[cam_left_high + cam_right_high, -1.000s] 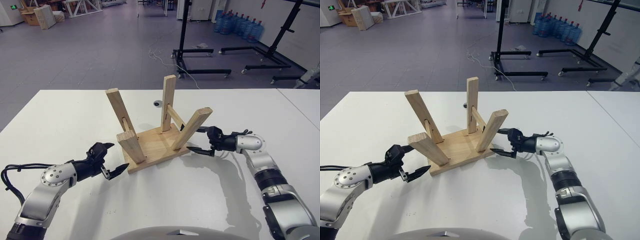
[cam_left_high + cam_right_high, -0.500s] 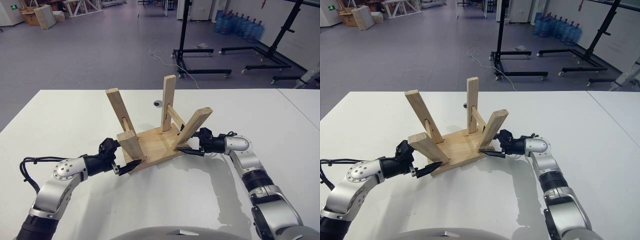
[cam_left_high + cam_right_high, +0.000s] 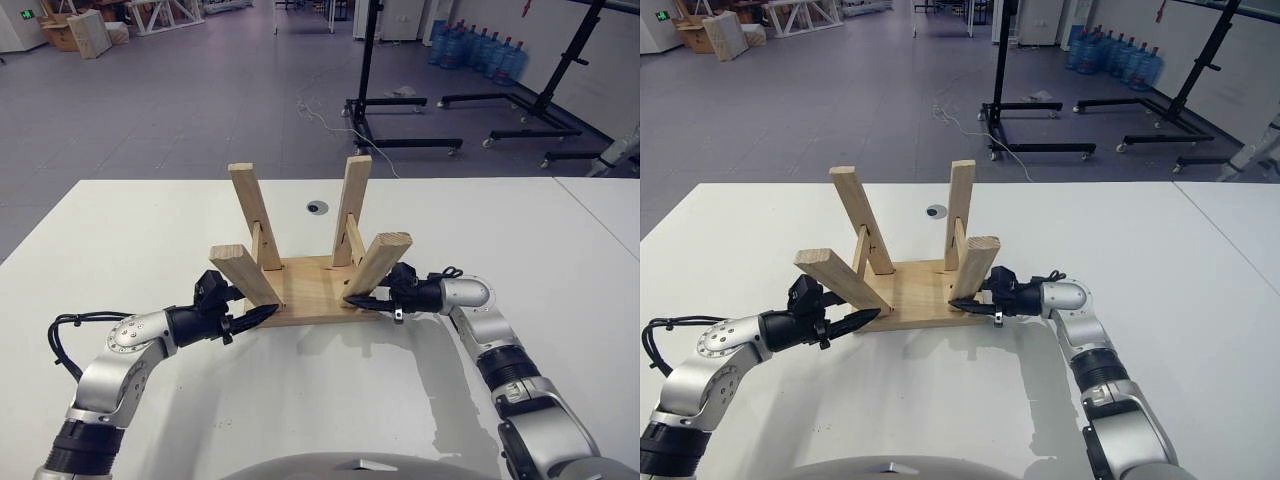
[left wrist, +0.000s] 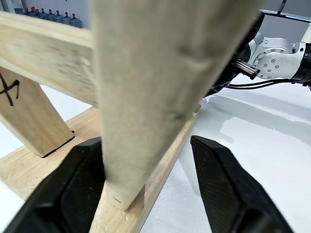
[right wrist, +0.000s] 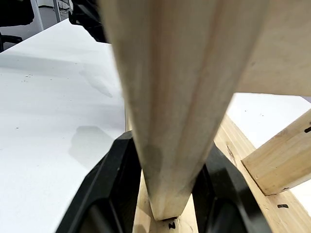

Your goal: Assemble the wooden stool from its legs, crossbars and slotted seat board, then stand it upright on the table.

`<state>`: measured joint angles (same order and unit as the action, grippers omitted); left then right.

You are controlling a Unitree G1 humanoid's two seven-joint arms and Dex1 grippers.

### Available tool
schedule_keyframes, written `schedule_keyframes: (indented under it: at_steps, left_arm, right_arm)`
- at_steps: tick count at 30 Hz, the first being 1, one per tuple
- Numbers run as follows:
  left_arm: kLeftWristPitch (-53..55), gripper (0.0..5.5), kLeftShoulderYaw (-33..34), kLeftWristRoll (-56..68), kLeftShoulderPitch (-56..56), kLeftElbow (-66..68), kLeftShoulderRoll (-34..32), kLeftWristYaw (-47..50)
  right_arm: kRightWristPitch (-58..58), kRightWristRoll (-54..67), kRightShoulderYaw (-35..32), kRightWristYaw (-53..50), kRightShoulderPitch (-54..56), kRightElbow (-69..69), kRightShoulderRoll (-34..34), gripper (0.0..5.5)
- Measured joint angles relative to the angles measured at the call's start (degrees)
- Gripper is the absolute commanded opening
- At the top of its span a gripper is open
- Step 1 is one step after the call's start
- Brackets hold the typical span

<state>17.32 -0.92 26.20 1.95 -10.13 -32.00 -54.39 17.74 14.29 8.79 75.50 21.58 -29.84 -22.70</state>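
The pale wooden stool (image 3: 310,270) lay inverted near the middle of the white worktop (image 3: 330,410). Its flat slotted seat board (image 3: 305,295) rested down and its four splayed square-section legs pointed up, a posture that suited pressing the legs into their slots from above.

The left pincer (image 3: 262,313) sat low at the foot of the near-left wooden leg (image 3: 238,272), right where it met the board. In the left wrist view its black fingers (image 4: 58,194) straddled that leg (image 4: 155,87) with the jaws apart: one finger lay against the wood, while the other stood off with a gap.

The right pincer (image 3: 352,298) mirrored it at the base of the near-right wooden leg (image 3: 382,260). There, in the right wrist view, the fingers (image 5: 104,194) pressed that leg (image 5: 180,97) from both sides, so it looked clamped on.

Gripping low on two opposite legs probably gave both arms balanced purchase close to the heavy board, which would limit strain on the joints. The assembly looked complete, leaving the turn onto its feet. A loose left grip might let the stool swing or a leg pull from its slot.
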Motion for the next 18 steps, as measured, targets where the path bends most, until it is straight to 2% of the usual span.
schedule_keyframes:
  at_steps: [7,11,15,18]
  left_arm:
    - [-0.76,1.61,-1.08,-0.08,-1.37,1.59,-2.88,-5.76]
    - [-2.48,1.47,-2.08,-0.52,-2.06,2.39,-4.53,-8.95]
    - [-1.02,1.40,-2.19,1.30,-4.64,4.40,-4.47,-12.20]
    - [3.43,1.31,-2.19,5.91,-6.90,4.46,-5.84,-16.32]
  right_arm:
    - [-0.63,1.27,-0.04,2.75,-0.16,0.08,-0.14,1.23]
    - [-1.43,2.04,-0.34,4.60,-0.12,-0.29,-0.16,1.23]
    - [-9.33,4.78,-0.82,6.74,-0.34,2.86,-1.18,1.16]
    - [-21.86,9.60,-1.65,7.06,-3.29,11.66,-2.95,1.15]
